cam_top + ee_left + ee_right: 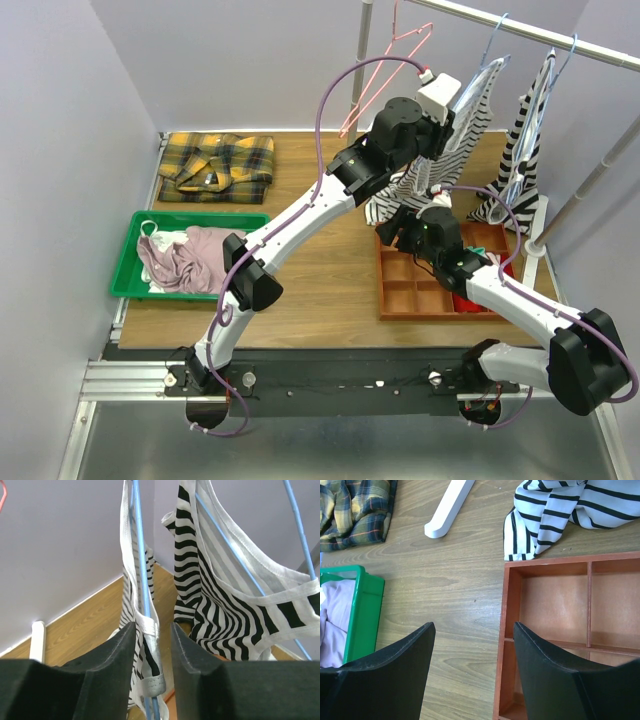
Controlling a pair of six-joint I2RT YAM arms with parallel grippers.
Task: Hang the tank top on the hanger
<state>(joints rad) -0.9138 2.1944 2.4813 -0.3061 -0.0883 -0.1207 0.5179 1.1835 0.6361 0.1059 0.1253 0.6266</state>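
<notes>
- L gripper (154, 627) is raised to the rail (520, 30), top right in the overhead view. We see its fingers (117, 655) parted a little.
- Betw. them run the tank top's white hem and the light-blue wire of the hanger (141, 555). A slim gap shows on the R side of the cloth, so we read it as a loose bracket, not a clamp.
- The tank top (127, 595) (thin dark stripes) hangs on that hanger, draped over the wire, w/ the hook up on the rail.
- Just beside it hangs the bold-striped garment (215, 605), on its own blue hanger (234, 550).
- A pink hanger (385, 60) is on the rail further L, w/ nothing on it.
- R gripper (473, 626) is low over the table (320, 270). Its fingers are spread wide w/ nothing betw. them, straddling the L rim of the red-brown tray (507, 605).
- Striped cloth (550, 510) lies on the table just beyond the tray's far L corner. We can't tell for sure which garment it belongs to.
- A white rack foot (447, 507) sits near that cloth.
- The green bin (200, 216) is at table L w/ pinkish cloth (200, 255) in it. The yellow plaid shirt (215, 165) lies just behind the bin.
</notes>
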